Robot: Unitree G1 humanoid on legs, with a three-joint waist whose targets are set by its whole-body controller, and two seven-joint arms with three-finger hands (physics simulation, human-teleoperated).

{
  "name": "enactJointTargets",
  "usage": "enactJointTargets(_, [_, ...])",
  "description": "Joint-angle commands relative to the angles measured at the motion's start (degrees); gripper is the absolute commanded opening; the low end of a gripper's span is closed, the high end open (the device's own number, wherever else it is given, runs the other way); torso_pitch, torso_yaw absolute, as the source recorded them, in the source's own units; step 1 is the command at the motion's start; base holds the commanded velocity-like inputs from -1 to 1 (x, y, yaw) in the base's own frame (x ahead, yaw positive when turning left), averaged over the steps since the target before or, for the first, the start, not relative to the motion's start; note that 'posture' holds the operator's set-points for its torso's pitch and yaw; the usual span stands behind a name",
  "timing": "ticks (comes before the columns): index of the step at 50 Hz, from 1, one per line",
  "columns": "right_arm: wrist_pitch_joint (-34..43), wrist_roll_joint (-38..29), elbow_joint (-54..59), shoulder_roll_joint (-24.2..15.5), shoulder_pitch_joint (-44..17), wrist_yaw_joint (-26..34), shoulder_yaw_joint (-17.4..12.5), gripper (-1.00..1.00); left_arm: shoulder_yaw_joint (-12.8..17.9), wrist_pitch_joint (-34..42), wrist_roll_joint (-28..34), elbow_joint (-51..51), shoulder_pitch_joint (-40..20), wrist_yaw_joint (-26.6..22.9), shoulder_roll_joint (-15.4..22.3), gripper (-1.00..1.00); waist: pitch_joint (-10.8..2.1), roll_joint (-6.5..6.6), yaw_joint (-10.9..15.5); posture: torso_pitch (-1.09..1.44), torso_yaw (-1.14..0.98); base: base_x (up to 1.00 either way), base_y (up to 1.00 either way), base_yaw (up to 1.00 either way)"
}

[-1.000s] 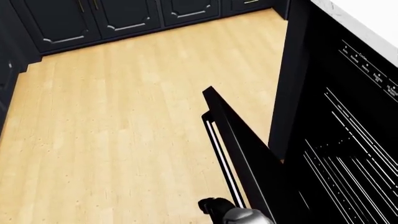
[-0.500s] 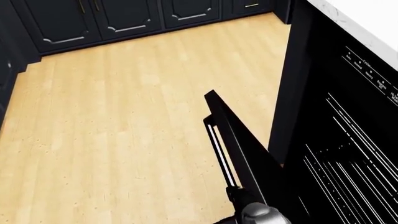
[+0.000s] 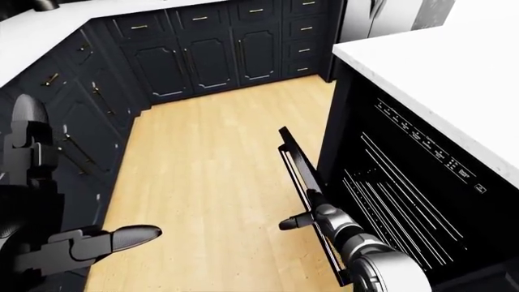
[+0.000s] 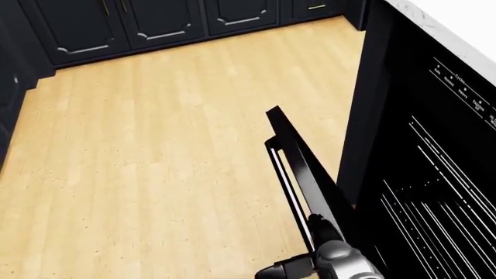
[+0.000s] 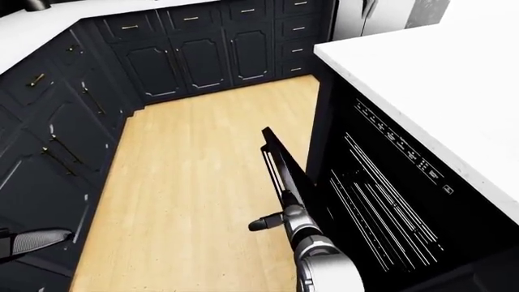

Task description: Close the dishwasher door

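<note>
While the flat black dishwasher door (image 3: 304, 176) stands partly raised, leaning away from the dark dishwasher cavity with its white wire racks (image 3: 397, 207), the robot's grey-and-black right hand (image 3: 312, 218) sits at the door's outer face near its free top edge, at about five o'clock in the left-eye view. One finger (image 3: 290, 224) sticks out toward nine o'clock, clear of the panel, so the hand looks loosely spread and grips nothing; whether the other fingers press flat on the door I cannot tell. The black left hand (image 3: 97, 242) hangs at eight o'clock in the same view, its fingers spread on nothing, well apart from the door. To finish the step well, I judge the right hand should push toward three o'clock, square to the panel, and stay near the free top edge (image 4: 276, 113), where a push turns the door most easily. A contact low near the hinge may slip or stall. The long pale-edged handle bar (image 4: 286, 186) on the outer face gives a ridge to brace against. Beyond the door, the light wooden plank floor (image 3: 219, 152) runs up to the dark panelled cabinets (image 3: 211, 55) at twelve o'clock, and the white stone countertop (image 3: 454, 85) caps the dishwasher at two o'clock.
</note>
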Motion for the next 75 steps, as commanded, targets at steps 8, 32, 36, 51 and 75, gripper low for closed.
enactJointTargets(8, [-2.6, -0.7, -1.9, -1.9, -2.5, -4.6, -0.4, 1.00, 1.0, -0.9, 0.7, -1.1, -0.7, -0.2, 0.3, 1.00, -0.98, 0.01, 0.0, 0.00, 0.00, 0.00, 0.00, 0.00])
enactJointTargets(32, [-1.5, 1.5, -2.2, -10.9, -4.2, -2.7, -2.4, 1.00, -3.2, -1.6, 2.7, -1.1, -1.2, 1.3, 1.5, 1.00, -1.18, -0.91, 0.3, 0.00, 0.00, 0.00, 0.00, 0.00])
enactJointTargets(36, [-1.1, 1.9, -2.3, -12.1, -4.6, -2.4, -2.7, 1.00, -4.1, -1.7, 3.1, -1.1, -1.5, 1.5, 1.7, 1.00, -1.24, -1.06, 0.3, 0.00, 0.00, 0.00, 0.00, 0.00])
enactJointTargets(51, [0.0, 3.7, -2.4, -18.1, -5.8, -2.2, -4.4, 1.00, -7.0, -1.5, 5.6, -1.1, -2.2, 1.5, 0.8, 1.00, -1.23, -1.61, 0.6, 0.00, 0.00, 0.00, 0.00, 0.00])
enactJointTargets(75, [0.3, 6.2, -2.6, -24.5, -5.4, -3.0, -6.0, 1.00, -10.5, -1.1, 8.7, -1.1, -2.6, 1.2, -0.8, 1.00, -1.00, -2.42, 0.7, 0.00, 0.00, 0.00, 0.00, 0.00])
